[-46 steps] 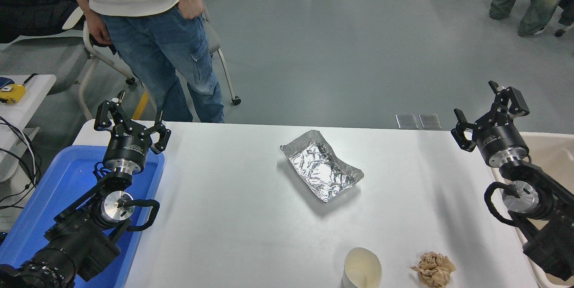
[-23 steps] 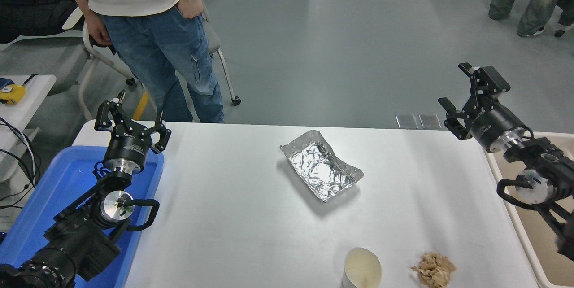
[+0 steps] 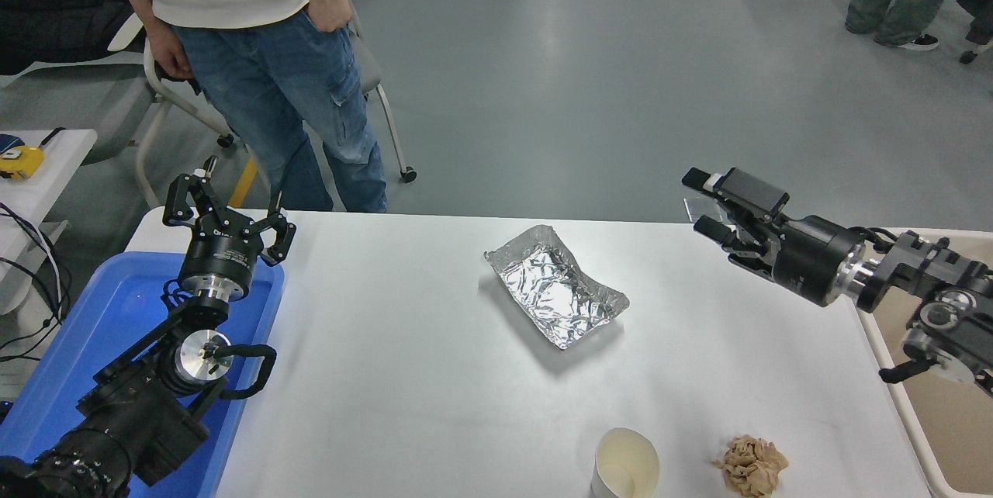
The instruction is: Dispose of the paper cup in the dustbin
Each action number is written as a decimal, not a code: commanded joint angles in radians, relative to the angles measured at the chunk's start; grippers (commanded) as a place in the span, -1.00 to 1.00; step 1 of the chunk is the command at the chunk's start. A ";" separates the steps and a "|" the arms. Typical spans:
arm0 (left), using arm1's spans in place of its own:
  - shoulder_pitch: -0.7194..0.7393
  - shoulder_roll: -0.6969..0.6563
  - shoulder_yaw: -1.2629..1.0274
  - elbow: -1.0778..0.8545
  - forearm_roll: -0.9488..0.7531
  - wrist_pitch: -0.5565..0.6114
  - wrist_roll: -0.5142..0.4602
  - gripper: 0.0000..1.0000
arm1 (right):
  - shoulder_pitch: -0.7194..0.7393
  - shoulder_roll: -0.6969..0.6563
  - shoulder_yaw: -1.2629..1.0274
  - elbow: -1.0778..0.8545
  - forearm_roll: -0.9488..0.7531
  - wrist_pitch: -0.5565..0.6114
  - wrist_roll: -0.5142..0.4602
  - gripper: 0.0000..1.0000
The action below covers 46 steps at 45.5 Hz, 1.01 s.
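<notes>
The white paper cup (image 3: pixel 627 465) stands upright at the table's near edge, right of centre, its cream inside showing. The beige dustbin (image 3: pixel 931 405) is at the right side of the table, partly behind my right arm. My right gripper (image 3: pixel 700 203) is open and empty, pointing left over the table's far right part, well above and beyond the cup. My left gripper (image 3: pixel 229 211) is open and empty, parked at the far left.
A crumpled silver foil tray (image 3: pixel 555 285) lies mid-table. A brown paper wad (image 3: pixel 751 465) lies right of the cup. A blue tub (image 3: pixel 101 327) sits under my left arm. A person (image 3: pixel 256 56) stands at the far left side.
My right arm has swung from over the bin's edge leftward and turned, so the gripper now points left over the table. The cup and the left arm have not moved.
</notes>
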 commanded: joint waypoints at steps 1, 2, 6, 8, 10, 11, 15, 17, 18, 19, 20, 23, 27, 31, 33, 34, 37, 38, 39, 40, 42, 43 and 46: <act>0.000 0.000 0.000 0.000 0.000 0.000 0.000 1.00 | 0.056 -0.020 -0.130 0.112 -0.201 0.008 -0.197 1.00; 0.000 0.000 0.000 0.000 0.001 0.000 0.000 1.00 | 0.069 -0.019 -0.147 0.118 -0.202 0.009 -0.231 1.00; 0.000 0.000 0.000 -0.002 0.000 0.000 0.000 1.00 | 0.109 -0.009 -0.200 0.125 -0.219 0.023 -0.312 1.00; 0.000 0.000 0.000 -0.002 0.001 0.000 0.000 1.00 | 0.115 -0.006 -0.208 0.126 -0.240 0.041 -0.320 1.00; 0.000 0.000 0.001 -0.002 0.001 0.000 0.000 1.00 | 0.115 -0.009 -0.211 0.129 -0.267 0.075 -0.319 1.00; 0.000 0.000 0.001 -0.002 0.001 0.000 0.000 1.00 | 0.115 -0.011 -0.213 0.129 -0.276 0.090 -0.317 1.00; 0.000 0.000 0.000 -0.002 0.000 0.000 0.000 1.00 | 0.111 -0.023 -0.230 0.135 -0.288 0.167 -0.315 1.00; 0.000 0.000 0.000 -0.002 0.000 0.000 0.000 1.00 | 0.115 -0.037 -0.257 0.145 -0.294 0.227 -0.315 1.00; 0.000 0.000 0.000 -0.002 0.000 0.000 0.000 1.00 | 0.119 -0.043 -0.268 0.146 -0.297 0.254 -0.315 1.00; 0.000 0.000 0.000 -0.002 0.000 0.000 0.000 1.00 | 0.122 -0.045 -0.273 0.148 -0.300 0.279 -0.314 1.00; 0.000 0.000 0.000 -0.002 0.000 0.000 0.000 1.00 | 0.126 -0.045 -0.273 0.149 -0.300 0.302 -0.314 1.00; 0.000 0.000 0.000 -0.002 0.001 0.000 0.000 1.00 | 0.145 -0.046 -0.279 0.174 -0.300 0.359 -0.312 1.00; 0.000 0.000 0.000 -0.003 0.001 0.000 0.000 1.00 | 0.146 -0.039 -0.286 0.197 -0.299 0.399 -0.312 1.00; 0.000 -0.002 0.000 -0.003 0.001 -0.001 0.000 1.00 | 0.131 -0.022 -0.290 0.198 -0.299 0.405 -0.312 1.00; 0.000 -0.002 0.000 -0.003 0.001 -0.001 0.000 1.00 | 0.122 -0.009 -0.291 0.197 -0.300 0.405 -0.314 1.00; 0.000 -0.002 0.000 -0.003 0.001 0.000 0.000 1.00 | 0.114 -0.002 -0.291 0.197 -0.302 0.405 -0.314 1.00; 0.000 0.000 0.000 -0.003 0.001 0.000 0.000 1.00 | 0.100 0.018 -0.291 0.197 -0.302 0.406 -0.314 1.00; 0.000 0.000 0.000 -0.003 0.001 -0.001 0.000 1.00 | 0.099 0.021 -0.293 0.195 -0.303 0.406 -0.314 1.00; 0.000 -0.002 0.001 -0.003 0.000 0.000 0.000 1.00 | 0.099 0.023 -0.296 0.195 -0.303 0.406 -0.314 1.00; 0.000 0.000 0.001 -0.003 0.001 -0.001 0.000 1.00 | 0.097 0.024 -0.297 0.192 -0.302 0.406 -0.314 1.00; 0.000 0.000 0.001 -0.003 0.001 -0.001 0.000 1.00 | 0.097 0.026 -0.299 0.188 -0.303 0.406 -0.314 1.00; 0.000 -0.002 0.001 -0.003 0.001 0.000 0.000 1.00 | 0.096 0.029 -0.302 0.186 -0.305 0.406 -0.315 1.00; 0.000 -0.002 0.000 -0.003 0.001 -0.001 0.000 1.00 | 0.089 0.049 -0.312 0.175 -0.310 0.406 -0.315 1.00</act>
